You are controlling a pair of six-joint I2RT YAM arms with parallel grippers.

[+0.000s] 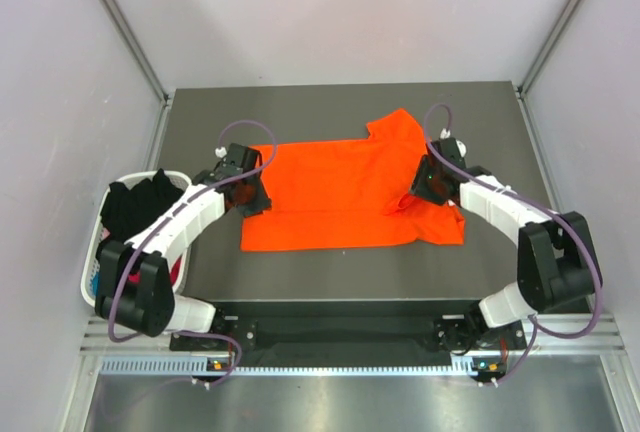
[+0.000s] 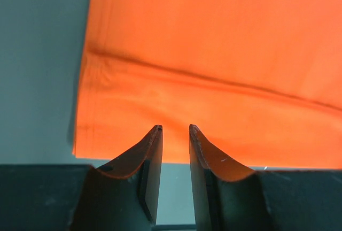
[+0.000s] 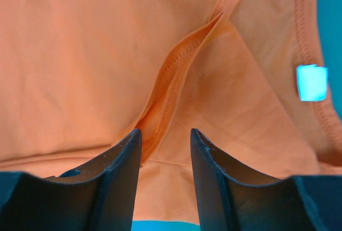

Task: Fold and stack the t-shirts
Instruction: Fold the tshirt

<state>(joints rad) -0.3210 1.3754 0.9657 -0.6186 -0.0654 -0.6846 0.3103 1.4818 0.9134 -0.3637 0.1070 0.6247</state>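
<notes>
Squarely between pale walls (image 1: pixel 330 12), grey table (image 1: pixel 300 112), orange t-shirt (image 1: pixel 335 202); left claw (image 2: pixel 175 129), right claw (image 3: pixel 165 132) apart.

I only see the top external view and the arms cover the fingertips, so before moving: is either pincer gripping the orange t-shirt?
Observer: From the left wrist view, the left pincer is open and gripping nothing; an edge of the orange t-shirt lies under its tips.
Operator: And the right one?
Observer: The right pincer is open too, poised over a raised stitched seam.
Operator: Which end is that?
Observer: The neck end; a small white label shows by the collar.
</notes>
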